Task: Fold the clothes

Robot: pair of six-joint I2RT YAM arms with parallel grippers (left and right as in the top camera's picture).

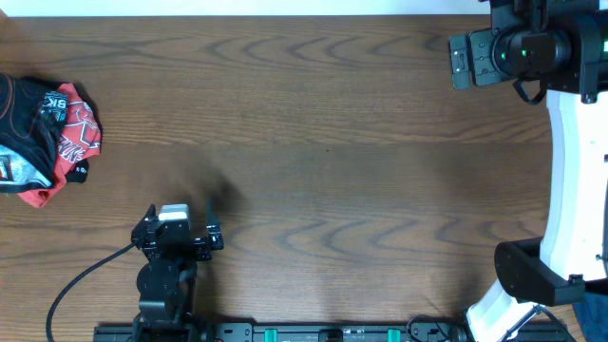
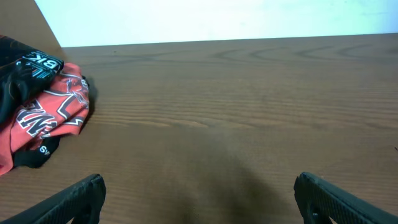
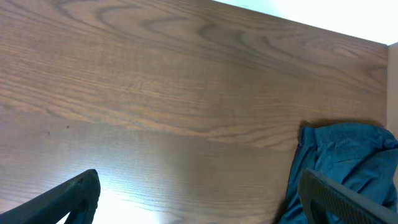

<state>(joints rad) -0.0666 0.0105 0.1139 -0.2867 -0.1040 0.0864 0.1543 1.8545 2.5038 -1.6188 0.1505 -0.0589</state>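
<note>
The clothes point(image 1: 43, 133) lie in a crumpled heap of black and red fabric with white logos at the table's far left edge. In the left wrist view the clothes point(image 2: 43, 106) sit ahead and to the left. My left gripper point(image 2: 199, 199) hovers over bare wood, open and holding nothing, well right of the heap. In the overhead view the left gripper point(image 1: 179, 228) is near the front edge. My right gripper point(image 3: 199, 205) is open with only tabletop between its fingers. A rumpled blue cloth point(image 3: 339, 162) lies just beyond its right finger.
The wooden table point(image 1: 323, 142) spreads between the two arms. The right arm's white link point(image 1: 575, 180) rises along the right side, its wrist point(image 1: 503, 52) at the far right corner. A cable point(image 1: 85, 275) trails from the left arm. A bit of blue point(image 1: 597, 318) shows at the front right.
</note>
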